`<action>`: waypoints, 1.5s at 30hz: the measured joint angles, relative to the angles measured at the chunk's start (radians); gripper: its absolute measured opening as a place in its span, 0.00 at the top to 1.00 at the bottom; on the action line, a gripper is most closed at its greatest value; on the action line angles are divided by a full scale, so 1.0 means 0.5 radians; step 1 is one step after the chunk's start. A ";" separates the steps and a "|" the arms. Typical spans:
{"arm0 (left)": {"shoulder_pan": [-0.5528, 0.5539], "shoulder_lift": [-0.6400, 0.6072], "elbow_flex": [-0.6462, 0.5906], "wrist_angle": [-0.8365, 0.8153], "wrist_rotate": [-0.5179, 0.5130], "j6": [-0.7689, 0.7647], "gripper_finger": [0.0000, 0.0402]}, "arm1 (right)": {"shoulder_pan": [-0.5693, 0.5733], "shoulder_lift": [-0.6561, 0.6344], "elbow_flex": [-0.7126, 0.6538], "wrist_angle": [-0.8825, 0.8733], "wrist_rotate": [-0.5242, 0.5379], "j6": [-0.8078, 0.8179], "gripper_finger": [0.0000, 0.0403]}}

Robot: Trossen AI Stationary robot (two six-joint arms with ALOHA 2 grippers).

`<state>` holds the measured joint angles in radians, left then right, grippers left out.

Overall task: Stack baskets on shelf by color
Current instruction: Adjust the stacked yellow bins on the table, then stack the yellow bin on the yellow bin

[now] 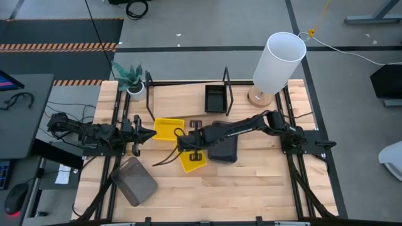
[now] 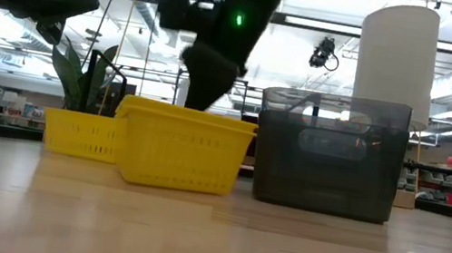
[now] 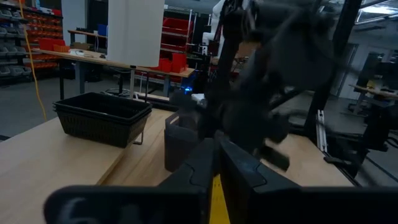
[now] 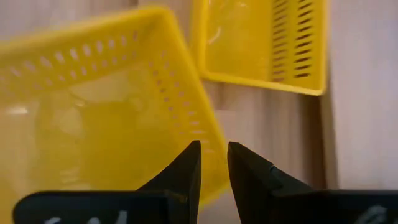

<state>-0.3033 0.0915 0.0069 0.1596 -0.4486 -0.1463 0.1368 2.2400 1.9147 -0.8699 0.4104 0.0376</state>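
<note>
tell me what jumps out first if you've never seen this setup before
The two yellow baskets mid-table: one nearer the shelf, another just in front of it, with the right gripper reaching over the gap between them. Next, the tall white lamp at the back right corner, towering beside the shelf. A grey basket lies apart at the front left.
</note>
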 joint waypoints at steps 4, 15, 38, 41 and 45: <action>0.000 0.000 0.000 0.000 0.000 0.000 0.91 | 0.022 -0.004 0.185 -0.105 -0.016 0.074 0.79; 0.000 0.000 0.000 0.000 0.000 0.000 0.93 | 0.020 -0.007 0.362 0.199 0.080 -0.264 0.79; 0.000 0.000 0.000 0.000 0.000 0.000 0.91 | -0.514 0.001 0.135 0.314 -0.459 0.002 0.78; 0.000 0.000 0.000 0.000 0.000 0.000 0.92 | -0.536 0.002 0.090 0.324 -0.501 -0.035 0.77; 0.000 0.000 0.000 0.000 0.000 0.000 0.93 | -0.530 0.003 -0.015 0.363 -0.548 -0.077 0.73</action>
<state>-0.3034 0.0914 0.0071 0.1596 -0.4484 -0.1463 -0.1281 2.2417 1.9071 -0.6883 0.1364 -0.0011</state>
